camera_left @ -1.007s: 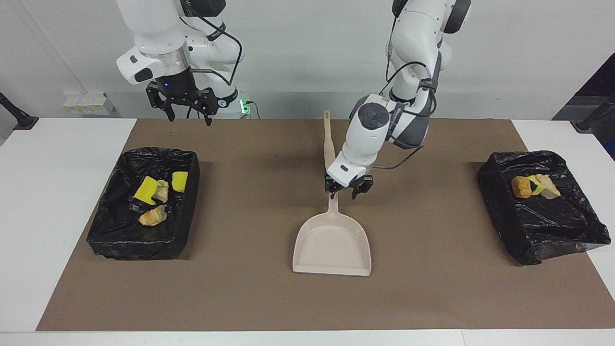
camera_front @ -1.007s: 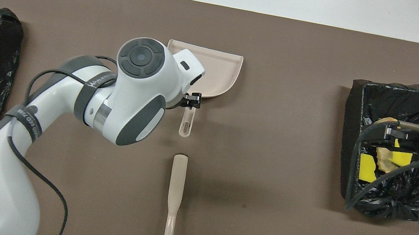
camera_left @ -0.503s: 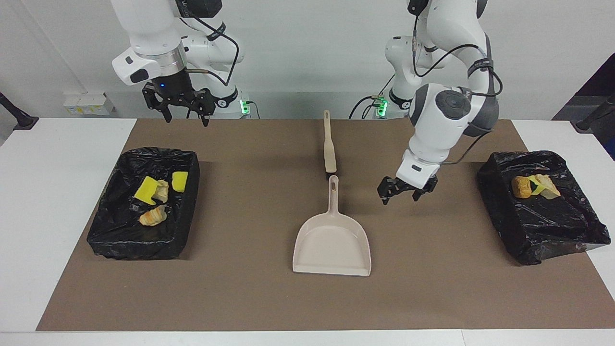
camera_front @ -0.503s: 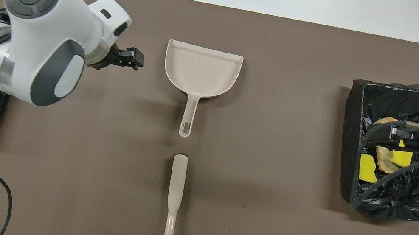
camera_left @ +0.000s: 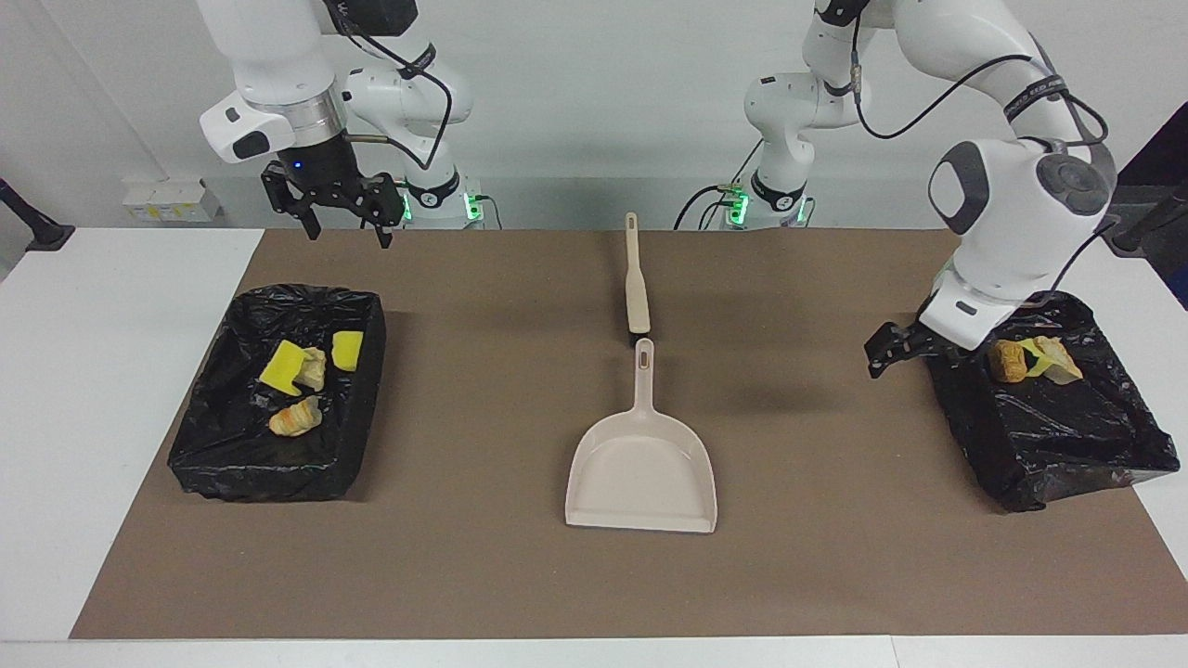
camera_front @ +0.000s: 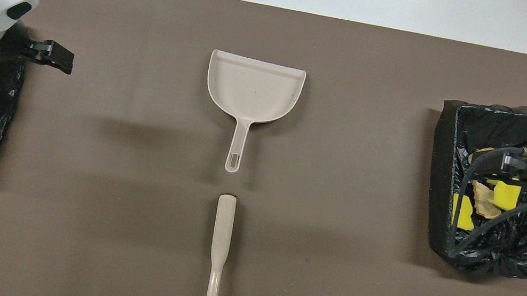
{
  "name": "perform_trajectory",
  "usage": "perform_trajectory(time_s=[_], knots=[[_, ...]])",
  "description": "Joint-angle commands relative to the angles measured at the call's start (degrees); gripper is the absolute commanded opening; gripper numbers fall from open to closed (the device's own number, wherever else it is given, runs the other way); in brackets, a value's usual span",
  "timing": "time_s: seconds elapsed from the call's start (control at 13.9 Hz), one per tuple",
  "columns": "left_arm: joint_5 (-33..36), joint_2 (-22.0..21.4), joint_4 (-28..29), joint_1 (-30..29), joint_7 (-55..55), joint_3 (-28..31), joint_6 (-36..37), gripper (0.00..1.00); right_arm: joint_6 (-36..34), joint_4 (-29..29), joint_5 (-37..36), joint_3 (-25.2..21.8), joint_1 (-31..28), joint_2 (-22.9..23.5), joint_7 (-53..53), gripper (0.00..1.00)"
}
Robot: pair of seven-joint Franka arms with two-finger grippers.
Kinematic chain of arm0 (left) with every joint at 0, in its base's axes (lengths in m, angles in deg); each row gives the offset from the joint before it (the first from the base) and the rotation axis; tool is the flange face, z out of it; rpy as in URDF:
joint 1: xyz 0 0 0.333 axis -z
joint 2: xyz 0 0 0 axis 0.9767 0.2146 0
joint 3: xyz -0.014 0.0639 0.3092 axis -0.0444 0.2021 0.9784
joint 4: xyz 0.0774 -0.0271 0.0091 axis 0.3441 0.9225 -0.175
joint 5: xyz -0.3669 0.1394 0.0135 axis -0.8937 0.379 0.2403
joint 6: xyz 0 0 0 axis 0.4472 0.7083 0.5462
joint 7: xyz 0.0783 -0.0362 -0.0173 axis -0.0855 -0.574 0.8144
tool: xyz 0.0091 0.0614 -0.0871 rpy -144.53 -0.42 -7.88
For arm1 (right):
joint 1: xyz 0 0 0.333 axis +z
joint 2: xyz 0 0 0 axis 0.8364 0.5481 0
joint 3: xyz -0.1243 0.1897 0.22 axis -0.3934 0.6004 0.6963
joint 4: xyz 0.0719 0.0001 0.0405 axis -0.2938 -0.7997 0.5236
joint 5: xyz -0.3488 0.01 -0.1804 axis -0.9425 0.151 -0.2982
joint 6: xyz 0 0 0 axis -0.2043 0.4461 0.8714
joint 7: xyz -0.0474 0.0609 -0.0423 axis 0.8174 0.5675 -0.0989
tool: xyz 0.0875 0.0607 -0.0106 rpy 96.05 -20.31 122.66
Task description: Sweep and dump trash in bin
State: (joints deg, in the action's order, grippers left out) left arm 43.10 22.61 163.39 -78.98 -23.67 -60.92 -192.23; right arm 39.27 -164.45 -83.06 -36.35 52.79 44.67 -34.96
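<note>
The trash is found entirely inside two black bag-lined bins: bright yellow sponge wedges, a pale rock-like lump and an orange-brown bread-like piece (camera_left: pixel 295 417) lie in the bin at the right arm's end of the table (camera_left: pixel 200 443), while an orange-brown lump (camera_left: pixel 1007 361) with a yellow and a pale scrap beside it rests in the bin at the left arm's end (camera_left: pixel 1049 464). No scrap is seen on the brown mat (camera_left: pixel 464 575), so the sweeping and dumping are judged to be finished. The beige plastic dustpan (camera_left: pixel 642 468) is laid flat at the mat's middle with its handle toward the robots, and the slim beige brush (camera_left: pixel 636 278) lies in line with it, nearer to the robots, apparently set down as no longer needed. The left gripper (camera_left: pixel 898 348) is held just over the inner edge of its bin, its fingers spread wide and nothing between them. The right gripper (camera_left: pixel 338 206) hangs high by its bin, likewise wide and empty, waiting. Compared with a second ago, the left gripper has been opened off the dustpan's handle and carried away toward its own end, whereas the dustpan and brush have not been shifted.
</note>
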Motion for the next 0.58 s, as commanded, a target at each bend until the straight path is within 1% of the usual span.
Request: perform_trajectory(time_s=[0.0, 0.14, 0.29, 0.43, 0.5], knots=[[0.38, -5.64, 1.13, -1.44, -2.17, -0.66, 6.8, 1.0, 0.0, -2.16, 1.44, 0.58, -0.86, -2.22, -1.59, 1.0], [0.29, -7.84, 1.14, -0.91, -0.68, -0.66, 8.76, 1.0, -1.41, -2.69, 1.53, 0.49, -0.16, -2.58, -2.11, 1.0], [0.29, -8.47, -0.35, -0.65, -0.59, -0.75, 9.03, 1.0, -1.77, -4.27, 1.62, 0.32, 1.42, -3.89, -2.11, 1.0], [0.38, -8.81, -3.16, -0.65, 0.02, -1.01, 13.49, 1.0, -1.16, -3.58, 1.62, 0.14, 2.04, -3.02, -2.38, 1.0], [0.29, -10.38, -2.3, -0.73, 0.2, -1.1, 14.55, 1.0, -1.41, -2.35, 1.71, -0.12, 2.65, -2.15, -2.99, 1.0]])
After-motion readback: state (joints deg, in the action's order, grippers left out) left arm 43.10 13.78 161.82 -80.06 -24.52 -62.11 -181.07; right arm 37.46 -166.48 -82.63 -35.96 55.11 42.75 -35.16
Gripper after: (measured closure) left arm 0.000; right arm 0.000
